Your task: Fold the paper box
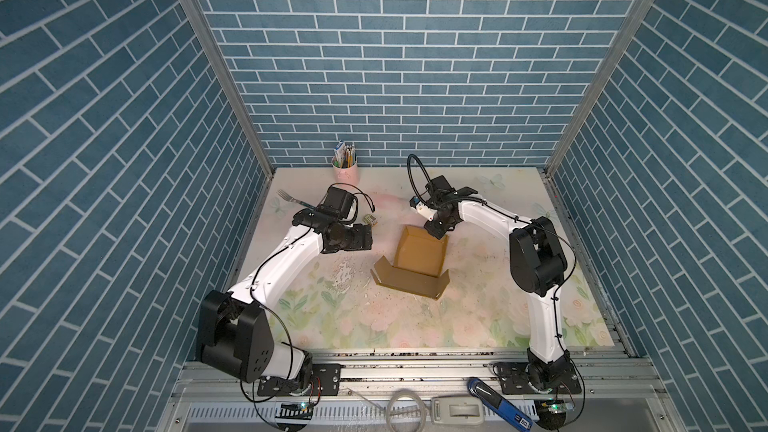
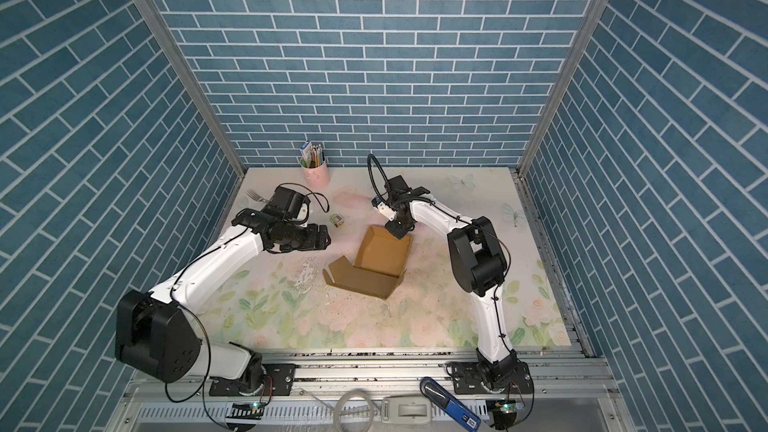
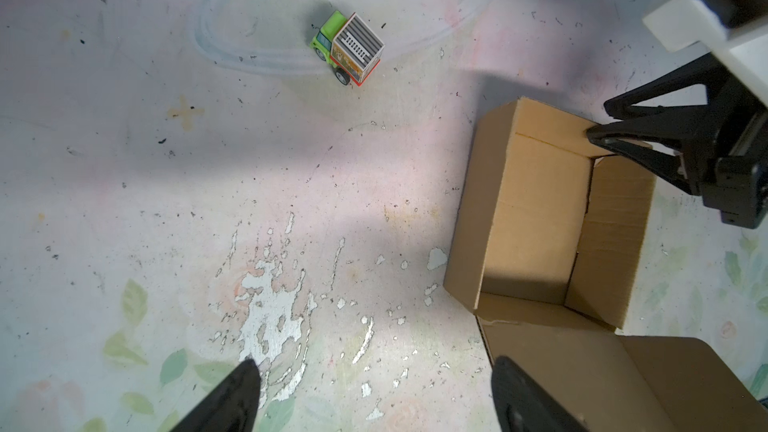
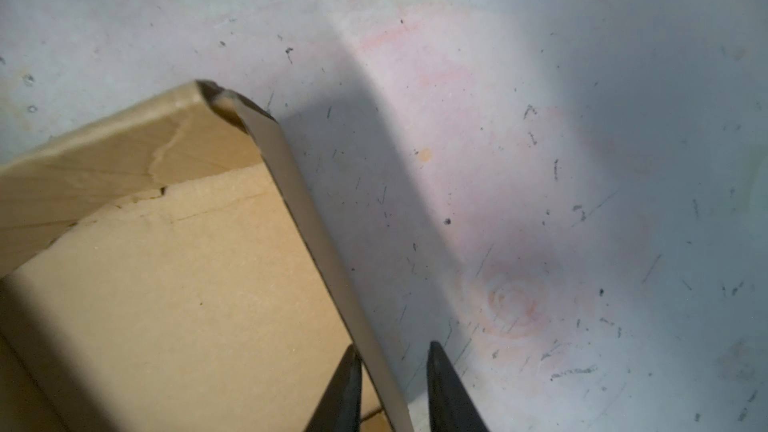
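Box [image 1: 419,251] is sitting mid-desk [image 1: 478,317], tray walls up, lid flap [image 1: 409,280] lying open toward the near edge, so its long axis is running far to near. Right end effector [image 4: 390,351] is straddling the far wall [image 4: 316,243] from above, jaws partly open, not yet clamping it. Left end effector [image 1: 368,238] is hovering wide open and empty off the box's left side, farther away.

Floral table [image 1: 478,317], paper box [image 1: 419,249], toy truck [image 1: 371,220], fork [image 1: 286,195]
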You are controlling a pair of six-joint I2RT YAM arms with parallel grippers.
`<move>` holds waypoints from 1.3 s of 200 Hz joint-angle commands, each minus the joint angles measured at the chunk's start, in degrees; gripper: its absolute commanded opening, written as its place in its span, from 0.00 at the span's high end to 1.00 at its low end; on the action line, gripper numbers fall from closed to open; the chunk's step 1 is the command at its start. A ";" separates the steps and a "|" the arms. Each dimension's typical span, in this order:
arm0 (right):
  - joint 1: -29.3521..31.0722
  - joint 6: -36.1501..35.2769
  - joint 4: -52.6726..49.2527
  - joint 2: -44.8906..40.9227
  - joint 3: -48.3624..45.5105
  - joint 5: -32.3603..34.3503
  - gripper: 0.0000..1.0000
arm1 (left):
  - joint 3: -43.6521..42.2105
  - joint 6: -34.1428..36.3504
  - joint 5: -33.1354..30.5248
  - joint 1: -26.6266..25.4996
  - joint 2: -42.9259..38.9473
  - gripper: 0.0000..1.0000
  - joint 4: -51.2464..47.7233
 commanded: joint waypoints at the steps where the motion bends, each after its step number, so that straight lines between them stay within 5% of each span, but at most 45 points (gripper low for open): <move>1: -0.60 1.26 0.25 -0.92 -1.61 -1.10 0.76 | -0.25 0.51 -0.49 0.62 -1.72 0.11 -2.11; 106: -1.88 15.10 10.33 -12.07 -18.39 2.38 0.93 | -0.34 -0.20 -1.22 0.68 -4.23 0.11 -3.25; 181: -1.90 33.80 14.24 -22.14 -32.28 8.97 0.92 | 6.12 0.03 -7.01 2.48 -3.86 0.11 -5.55; 260: -1.88 60.51 19.83 -30.84 -41.93 16.32 0.91 | 9.75 -2.17 -6.49 3.80 -4.19 0.12 -4.77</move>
